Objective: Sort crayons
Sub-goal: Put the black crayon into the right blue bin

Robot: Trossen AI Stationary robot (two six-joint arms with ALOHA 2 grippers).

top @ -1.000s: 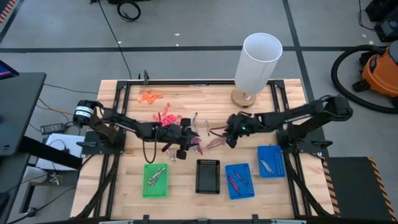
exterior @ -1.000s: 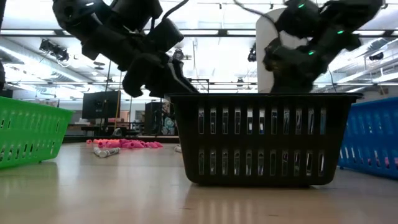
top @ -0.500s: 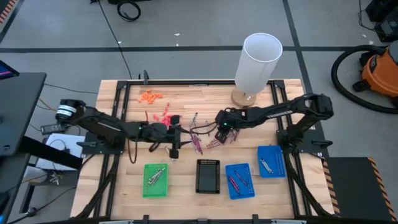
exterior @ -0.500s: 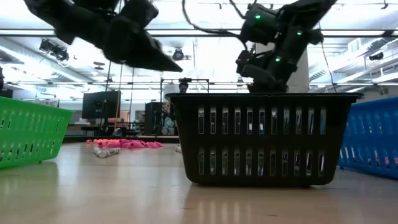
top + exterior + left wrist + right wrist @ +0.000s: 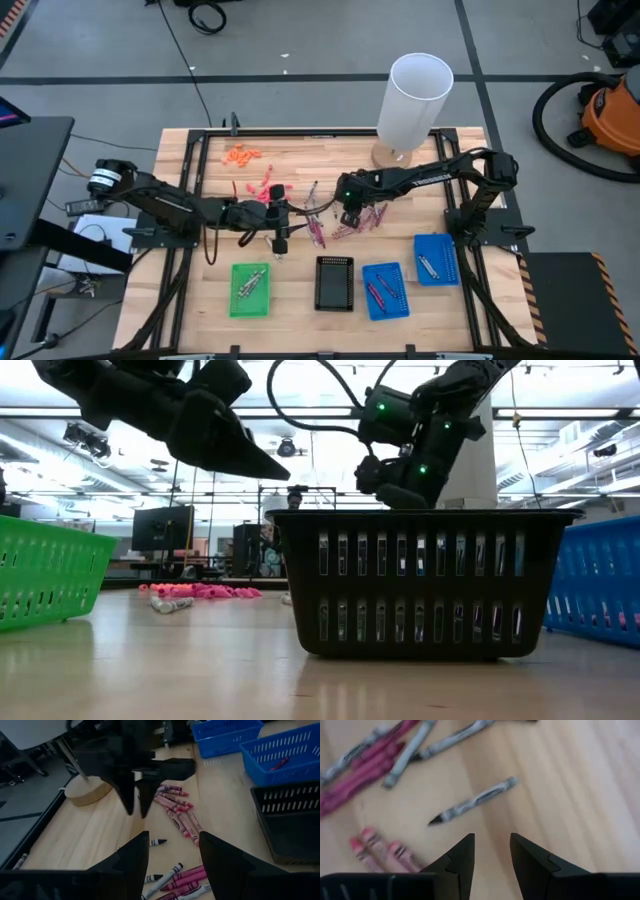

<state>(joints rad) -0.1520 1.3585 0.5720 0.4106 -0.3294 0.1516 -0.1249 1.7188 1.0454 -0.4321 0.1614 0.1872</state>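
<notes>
Loose crayons lie flat on the wooden table: a grey and maroon scatter (image 5: 318,218), a pinkish-red cluster (image 5: 366,218), and one grey crayon (image 5: 475,800) by itself. My right gripper (image 5: 492,851) hangs open just above the table, pointing steeply down near that grey crayon, with nothing between its fingers. It also shows in the left wrist view as the right gripper (image 5: 137,805). My left gripper (image 5: 172,855) is open and empty, raised to the left of the scatter and facing it.
A green tray (image 5: 250,290), a black tray (image 5: 334,283) and two blue trays (image 5: 385,290) (image 5: 435,258) line the near side, some holding crayons. A tall white cylinder (image 5: 415,95) stands at the far edge. Orange crayons (image 5: 243,154) and red ones (image 5: 265,188) lie far left.
My right gripper has moved toward the table's left, over the pinkish-red cluster to the loose crayons, and has tipped more steeply down. My left gripper has drawn back toward the left edge and risen, then kept still. Both stayed open. No crayon has moved.
</notes>
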